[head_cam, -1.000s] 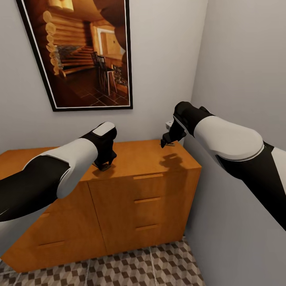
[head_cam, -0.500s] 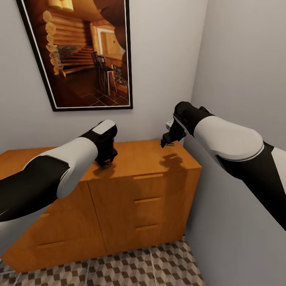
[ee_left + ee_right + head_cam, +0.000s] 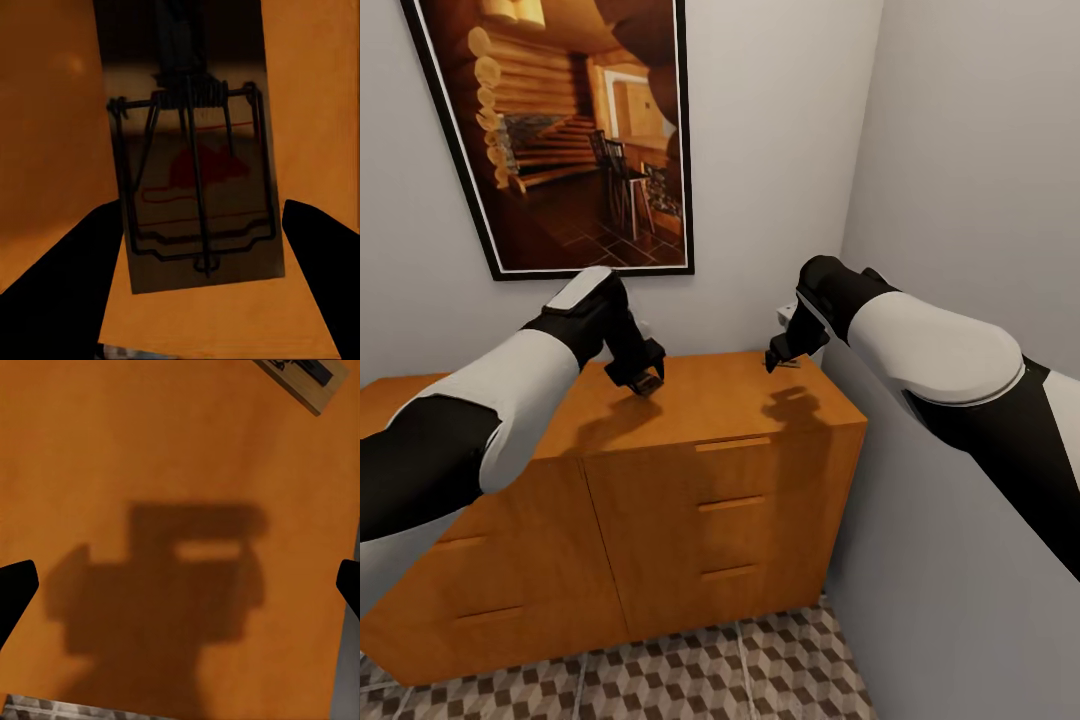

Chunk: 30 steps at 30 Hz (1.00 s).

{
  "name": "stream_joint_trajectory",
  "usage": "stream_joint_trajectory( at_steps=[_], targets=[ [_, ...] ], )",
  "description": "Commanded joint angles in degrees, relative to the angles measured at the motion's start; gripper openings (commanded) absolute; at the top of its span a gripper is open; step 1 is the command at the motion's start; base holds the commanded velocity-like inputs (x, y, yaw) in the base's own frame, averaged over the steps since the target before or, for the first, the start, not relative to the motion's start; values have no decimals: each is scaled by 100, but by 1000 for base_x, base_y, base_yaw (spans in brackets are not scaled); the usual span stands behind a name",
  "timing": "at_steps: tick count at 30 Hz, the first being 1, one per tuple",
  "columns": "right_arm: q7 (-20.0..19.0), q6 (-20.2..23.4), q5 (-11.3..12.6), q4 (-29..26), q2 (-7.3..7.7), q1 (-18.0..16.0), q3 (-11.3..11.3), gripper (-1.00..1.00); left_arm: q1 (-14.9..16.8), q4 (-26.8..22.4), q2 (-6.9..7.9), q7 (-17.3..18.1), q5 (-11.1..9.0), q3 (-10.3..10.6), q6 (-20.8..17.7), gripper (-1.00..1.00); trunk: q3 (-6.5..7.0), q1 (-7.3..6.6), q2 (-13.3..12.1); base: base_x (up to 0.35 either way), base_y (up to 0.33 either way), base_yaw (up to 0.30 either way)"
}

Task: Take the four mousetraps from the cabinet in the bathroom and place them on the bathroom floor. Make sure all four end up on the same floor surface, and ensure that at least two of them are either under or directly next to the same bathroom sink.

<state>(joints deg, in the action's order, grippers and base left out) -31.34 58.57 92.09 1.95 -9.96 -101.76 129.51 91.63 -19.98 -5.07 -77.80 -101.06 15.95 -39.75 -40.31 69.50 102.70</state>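
Orange cabinet [image 3: 710, 400], wire-sprung mousetrap [image 3: 199, 187] in left tool [image 3: 645, 378]

The left gripper [image 3: 645, 380] hangs just above the cabinet [image 3: 700, 400] top, apparently holding a small mousetrap [image 3: 650, 383] between its fingers. The right gripper [image 3: 773, 358] hovers over the cabinet's right rear corner. Cube-patterned bathroom floor [image 3: 760, 670] lies below; a framed picture [image 3: 560, 130] hangs behind.
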Motion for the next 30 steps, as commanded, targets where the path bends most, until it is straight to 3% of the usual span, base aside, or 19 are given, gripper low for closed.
stream_joint_trajectory(
  at_steps=[1, 4, 8, 12, 13, 15, 17, 23, 25, 27, 30],
  targets=[
    [-55, 19, 0, 16, -4, -1, 48, 100, 4, -20, 22, -74, -102, 43, -76, -100, -6, -1, 3, 0, 0, 0],
    [-51, 21, -4, 16, -4, -1, 48, 100, 4, -39, 44, -180, -217, 28, -109, -100, -6, -1, 3, 0, 0, 0],
    [-33, 20, -3, 16, -4, -1, 48, 100, 4, -202, 133, -273, -586, 8, -265, -100, -6, -1, 3, 0, 0, 0],
    [-26, 9, -2, 14, -4, -1, 48, 100, 5, -709, 448, -302, -1314, 10, -651, -100, -6, -1, 3, 0, 0, 0],
    [-28, 6, -4, 14, -4, -1, 48, 100, 4, -904, 581, -304, -1606, 22, -744, -100, -6, -1, 3, 0, 0, 0],
    [-29, 2, -5, 15, -4, -1, 48, 100, 4, -1195, 779, -307, -2008, 44, -826, -100, -6, -1, 3, 0, 0, 0],
    [-30, -9, -3, 14, -4, -1, 48, 100, 4, -1469, 945, -311, -2314, 63, -870, -100, -6, -1, 3, 0, 0, 0],
    [-47, -34, 2, 8, -4, -1, 48, 100, 4, -2200, 1351, -304, -2824, 81, -999, -100, -6, -1, 3, 0, 0, 0],
    [-63, -36, -2, 7, -4, -1, 48, 100, 4, -2448, 1494, -307, -3209, 90, -1043, -100, -6, -1, 3, 0, 0, 0],
    [-69, -37, -9, 7, -4, -1, 48, 100, 4, -2582, 1556, -308, -3394, 132, -1056, -100, -6, -1, 3, 0, 0, 0],
    [-67, -38, -22, 7, -4, -1, 48, 100, 5, -2688, 1600, -298, -3394, 309, -1057, -100, -6, -1, 3, 0, 0, 0]
  ],
)
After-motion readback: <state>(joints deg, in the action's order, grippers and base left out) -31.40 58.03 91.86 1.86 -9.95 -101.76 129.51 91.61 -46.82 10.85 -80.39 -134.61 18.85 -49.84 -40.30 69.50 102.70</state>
